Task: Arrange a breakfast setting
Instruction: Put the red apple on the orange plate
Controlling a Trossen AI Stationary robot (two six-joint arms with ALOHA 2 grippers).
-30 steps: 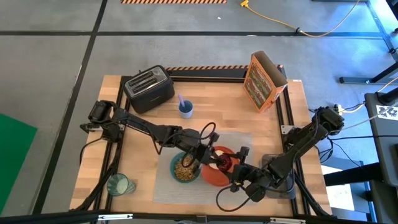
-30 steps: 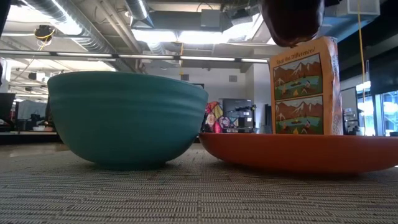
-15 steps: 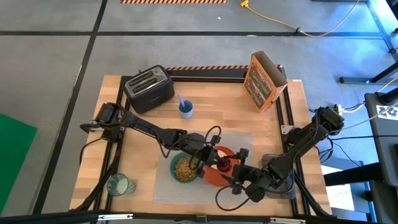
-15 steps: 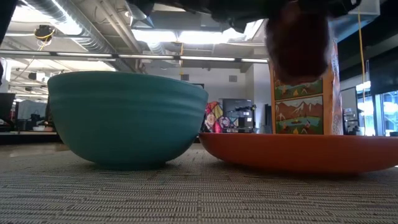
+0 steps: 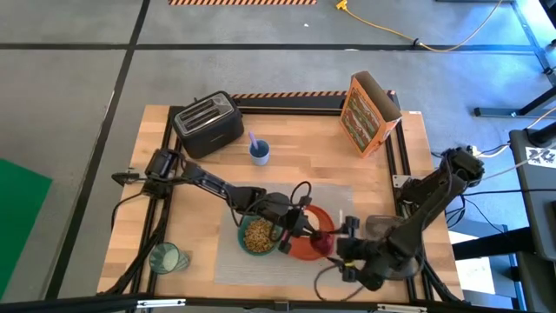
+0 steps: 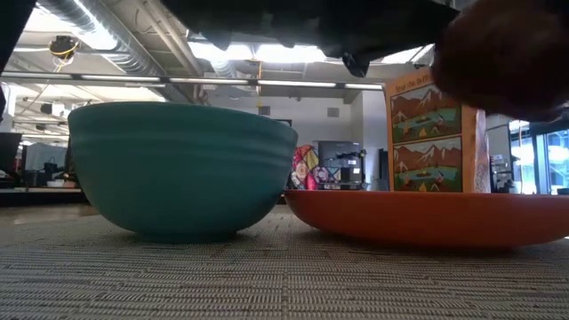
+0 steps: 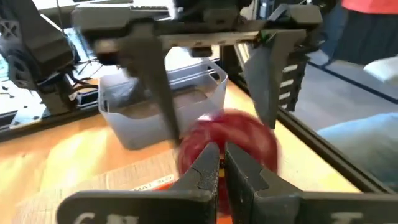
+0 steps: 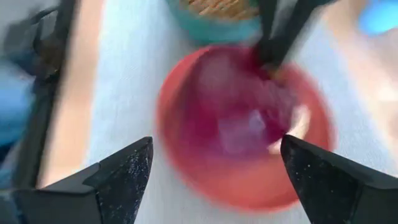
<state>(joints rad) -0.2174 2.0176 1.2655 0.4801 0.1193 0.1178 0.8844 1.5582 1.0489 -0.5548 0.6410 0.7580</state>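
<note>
Over plate [image 5: 300,246]: right fingers [image 8: 311,168] wide apart.

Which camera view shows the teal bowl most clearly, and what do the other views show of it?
The low view shows the teal bowl best: its whole side, sharp, resting on the placemat. The high view shows its small rim and the cereal inside, partly under the left arm. The right wrist view catches only its edge, blurred. The left wrist view does not show it.

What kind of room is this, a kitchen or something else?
Probably a robotics lab or open office, not a kitchen. The wooden table stands on a grey concrete floor with trailing cables, exposed ceiling ducts and strip lights hang overhead, and desks with equipment fill the background.
</note>
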